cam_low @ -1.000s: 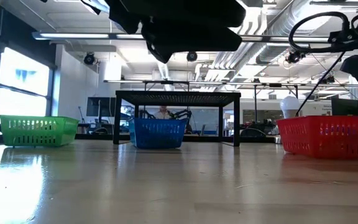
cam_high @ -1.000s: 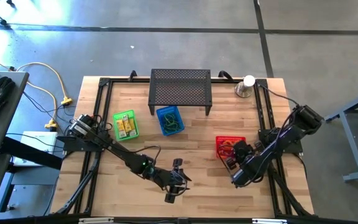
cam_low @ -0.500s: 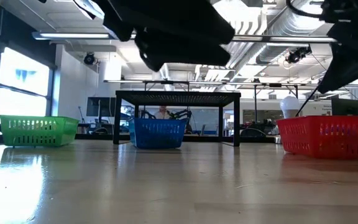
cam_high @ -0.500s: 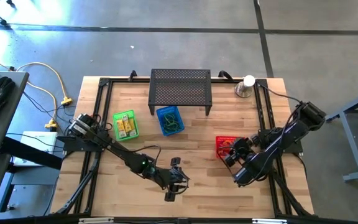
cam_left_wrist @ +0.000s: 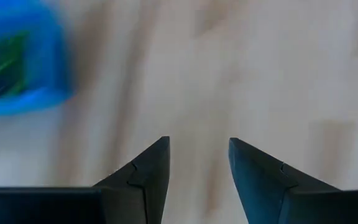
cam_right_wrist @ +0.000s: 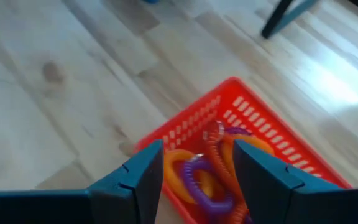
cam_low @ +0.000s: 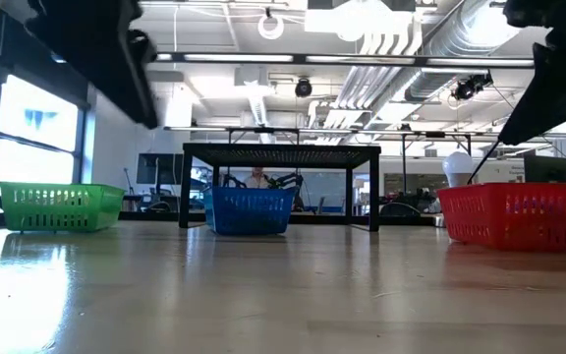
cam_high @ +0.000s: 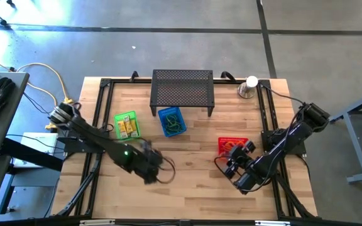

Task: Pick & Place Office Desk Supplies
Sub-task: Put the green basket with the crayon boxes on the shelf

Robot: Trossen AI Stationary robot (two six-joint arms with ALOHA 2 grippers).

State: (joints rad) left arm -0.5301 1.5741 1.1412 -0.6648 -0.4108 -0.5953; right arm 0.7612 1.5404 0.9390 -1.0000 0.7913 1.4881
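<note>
Three small baskets stand on the wooden table. The green one holds yellow packets, the blue one green loops, and the red one coiled orange and purple loops. My left gripper hangs open over bare wood near the table's middle, with nothing between its fingers. My right gripper is open just above the red basket's near corner, its fingers standing either side of the loops without touching them.
A black perforated stand stands at the far edge behind the blue basket. A silver cup with a white ball sits at the far right corner. Bare wood lies along the near edge and between the baskets.
My left gripper has swung quickly from the table's near edge level toward the left and far side, tipping as it went. My right gripper has stayed by the red basket, turning a little.
</note>
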